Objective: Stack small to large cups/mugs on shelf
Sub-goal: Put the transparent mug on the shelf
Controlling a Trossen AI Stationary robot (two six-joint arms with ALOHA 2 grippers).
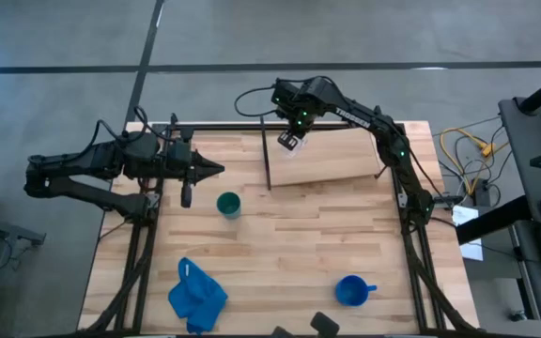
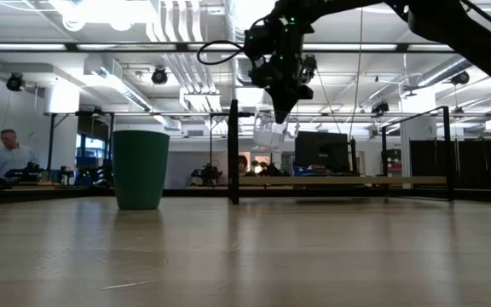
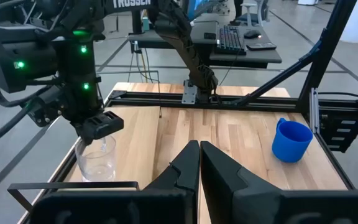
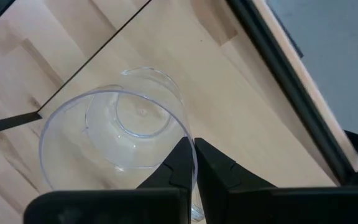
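Note:
The small clear glass cup (image 2: 271,132) hangs from my right gripper (image 1: 292,141) over the left far corner of the light-wood shelf (image 1: 336,155), clear of the board (image 2: 339,181). The dark green cup (image 1: 228,204) stands upright on its base on the tabletop, left of the shelf. Near the table's near right corner, the blue mug (image 1: 351,290) stands upright with its handle to the right. My left gripper (image 1: 209,170) is shut and empty, level above the table just left of the green cup. My right gripper holds the glass cup by its rim (image 4: 185,127), pinching the thin wall with one finger inside the cup and one outside. The fingers (image 3: 101,123) come from above, pointing down. The cup hangs upright below them, lifted clear of the shelf.
A blue cloth (image 1: 195,296) lies crumpled near the table's near left corner. A small dark object (image 1: 322,324) sits at the near edge. Black upright rods (image 2: 233,153) edge the shelf. Bare tabletop (image 1: 289,244) lies between the green cup and the mug. A person (image 2: 8,153) sits far behind.

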